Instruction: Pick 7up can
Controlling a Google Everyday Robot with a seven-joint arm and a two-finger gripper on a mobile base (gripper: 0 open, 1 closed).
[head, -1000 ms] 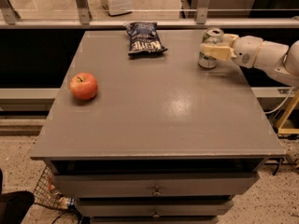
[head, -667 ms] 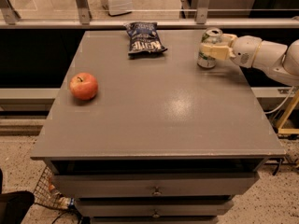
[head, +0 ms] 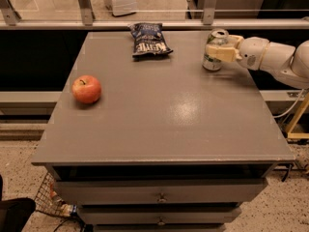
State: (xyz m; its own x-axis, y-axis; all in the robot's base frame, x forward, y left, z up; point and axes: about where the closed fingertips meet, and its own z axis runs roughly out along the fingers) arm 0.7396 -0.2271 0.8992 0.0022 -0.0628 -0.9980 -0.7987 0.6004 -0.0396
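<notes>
Apple (head: 87, 89): we are seeing it sitting at the left of the tabletop (head: 164, 120), well apart from everything else.

Chip bag (head: 149, 40): it is lying flat near the far edge, left of the can and not touching it.

7up can (head: 211, 63): it is standing at the far right of the tabletop, leaning slightly, with its base seemingly resting on the surface.

Hand (head: 219, 51): it is reaching in from the right on the pale arm (head: 270, 57) and is wrapping its fingers narrowly around the can's middle, holding the 7up can (one finger is crossing the front of the label).

Change: we are finding almost none. Against the views from a second ago, the can and the hand are staying in the same spot, and the apple and chip bag are not moving either.

Meaning: we are judging that the grasp is settling rather than the lift beginning. The can is not yet leaving the tabletop, so raising it straight up is what is remaining.
</notes>
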